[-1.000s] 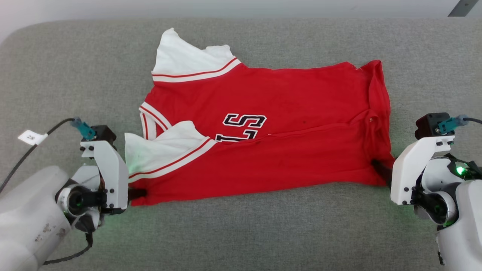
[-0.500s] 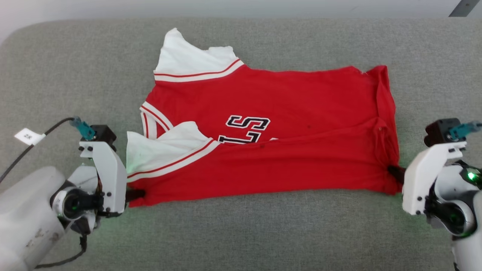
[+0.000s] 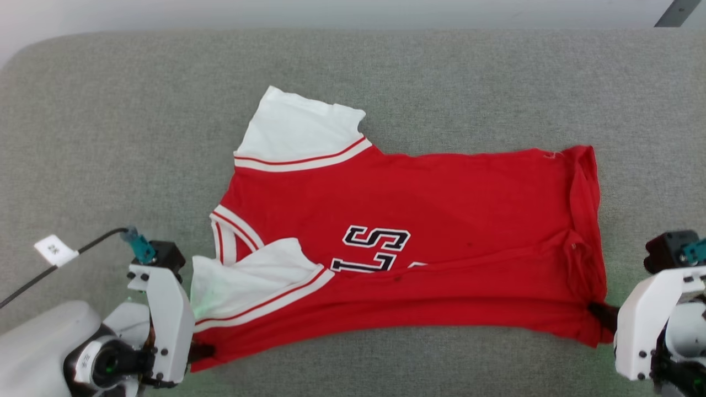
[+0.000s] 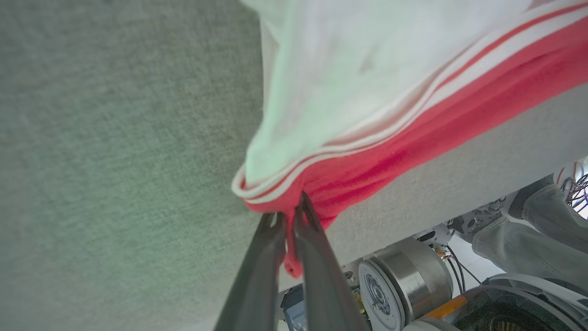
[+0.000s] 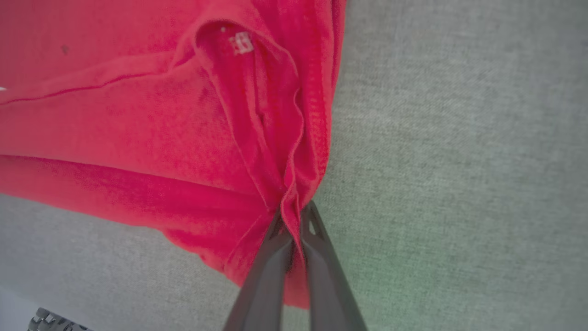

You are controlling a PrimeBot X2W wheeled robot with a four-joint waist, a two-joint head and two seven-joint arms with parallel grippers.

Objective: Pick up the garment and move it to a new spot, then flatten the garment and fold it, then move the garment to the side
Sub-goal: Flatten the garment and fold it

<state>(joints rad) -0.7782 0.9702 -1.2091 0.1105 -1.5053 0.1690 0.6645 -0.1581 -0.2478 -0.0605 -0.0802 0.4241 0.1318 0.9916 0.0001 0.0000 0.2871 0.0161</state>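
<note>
Lying, head view: the red jersey shirt (image 3: pixel 419 220) of soft knit, with white short sleeves and black lettering outlined in white, is spread sideways on the grey woven padded surface (image 3: pixel 110 138). Its collar end is to the left and its hem to the right. A near flap lies over the lower part of the lettering (image 3: pixel 375 248).
Left gripper, head view: the left gripper (image 3: pixel 203 351) is clenched on the near-left corner, just below the near white sleeve (image 3: pixel 242 281).
Right gripper, head view: the right gripper (image 3: pixel 600 315) pinches the near-right hem corner.
Left wrist view: the dark fingers (image 4: pixel 268 257) are closed on a small tuck of red cloth beside the red-white striped trim (image 4: pixel 349 147). A short tail of fabric hangs between them.
Right wrist view: the fingers (image 5: pixel 275 262) are clamped on the bunched hem, and creases fan out from the pinch. A small white label (image 5: pixel 242 43) sits on a far seam.
Handling: light, limp and not fragile, by the look of it. It will probably sag between the two grips and drag on the rough weave rather than slide.
Where to hold: the two near corners, pinched deep through all layers and kept taut between the arms.
Textures: fine matte knit, flat ribbed trim and a coarse felt-like surface.
</note>
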